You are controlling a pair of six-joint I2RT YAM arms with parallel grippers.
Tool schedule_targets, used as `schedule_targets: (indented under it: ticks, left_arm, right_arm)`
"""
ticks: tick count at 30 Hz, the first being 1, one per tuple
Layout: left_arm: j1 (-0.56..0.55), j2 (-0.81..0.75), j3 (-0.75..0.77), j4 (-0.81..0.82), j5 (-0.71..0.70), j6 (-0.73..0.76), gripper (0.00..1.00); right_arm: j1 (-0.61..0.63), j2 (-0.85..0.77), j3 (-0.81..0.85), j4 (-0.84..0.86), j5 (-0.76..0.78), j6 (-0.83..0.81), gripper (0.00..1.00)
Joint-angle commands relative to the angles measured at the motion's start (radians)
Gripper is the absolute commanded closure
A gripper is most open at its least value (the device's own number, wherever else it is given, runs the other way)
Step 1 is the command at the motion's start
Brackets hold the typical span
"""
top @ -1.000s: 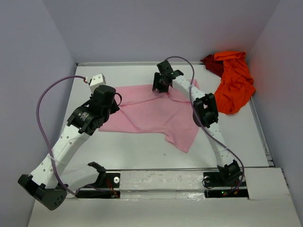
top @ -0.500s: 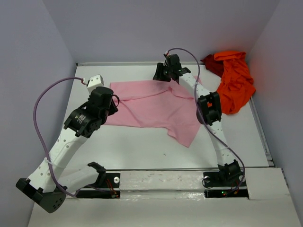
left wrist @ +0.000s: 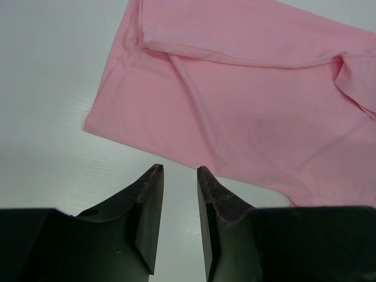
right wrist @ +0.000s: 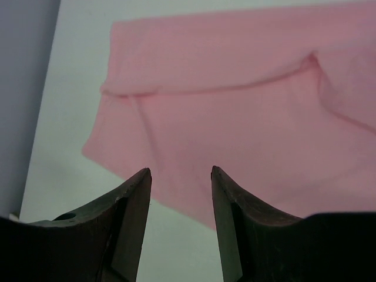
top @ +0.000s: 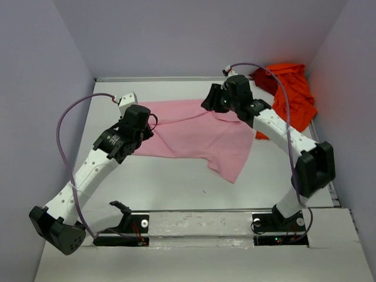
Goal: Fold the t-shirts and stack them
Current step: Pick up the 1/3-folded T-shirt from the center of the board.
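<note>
A pink t-shirt (top: pixel 194 132) lies spread on the white table, with its left sleeve area folded over and a corner trailing toward the front. My left gripper (top: pixel 147 128) is open and empty, low over bare table just off the shirt's front edge; its narrow gap shows in the left wrist view (left wrist: pixel 179 168). My right gripper (top: pixel 211 101) is open and empty above the shirt's far edge; it also shows in the right wrist view (right wrist: pixel 181 170) over the pink cloth (right wrist: pixel 235 117). A crumpled orange t-shirt (top: pixel 296 97) lies at the back right.
A dark red garment (top: pixel 262 77) peeks out beside the orange one in the back right corner. Grey walls enclose the table on the left, back and right. The right arm's elbow (top: pixel 314 167) reaches out near the right wall.
The pink shirt has slid toward the back. My right gripper moved right along its far edge and the right elbow swung out to the right. My left gripper moved slightly back and right.
</note>
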Motion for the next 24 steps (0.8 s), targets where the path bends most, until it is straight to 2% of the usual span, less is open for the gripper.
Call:
schedule_targets:
  ticks: [1,4,6,7,13,19,24]
  left_arm:
    - [0.001,0.049,0.012,0.069,0.023,-0.009,0.61]
    - [0.000,0.077,0.025,0.095,0.038,0.008,0.61]
    - [-0.005,0.092,0.026,0.106,0.037,0.013,0.61]
    - [-0.007,0.100,0.023,0.109,0.035,0.011,0.61]
    - [-0.007,0.153,0.011,0.128,-0.006,0.020,0.61]
    - [-0.008,0.189,0.035,0.145,-0.017,0.017,0.61]
    - [-0.007,0.204,0.059,0.154,-0.018,0.025,0.61]
  right_arm:
    - [0.048,-0.216,-0.320,-0.050,0.102,0.104,0.49]
    - [0.082,-0.387,-0.517,-0.102,0.121,0.157,0.49]
    - [0.082,-0.453,-0.592,-0.165,0.124,0.194,0.49]
    - [0.092,-0.513,-0.647,-0.210,0.171,0.203,0.49]
    - [0.102,-0.650,-0.788,-0.395,0.234,0.271,0.48]
    - [0.102,-0.690,-0.853,-0.477,0.210,0.343,0.47]
    - [0.102,-0.607,-0.851,-0.460,0.199,0.317,0.46]
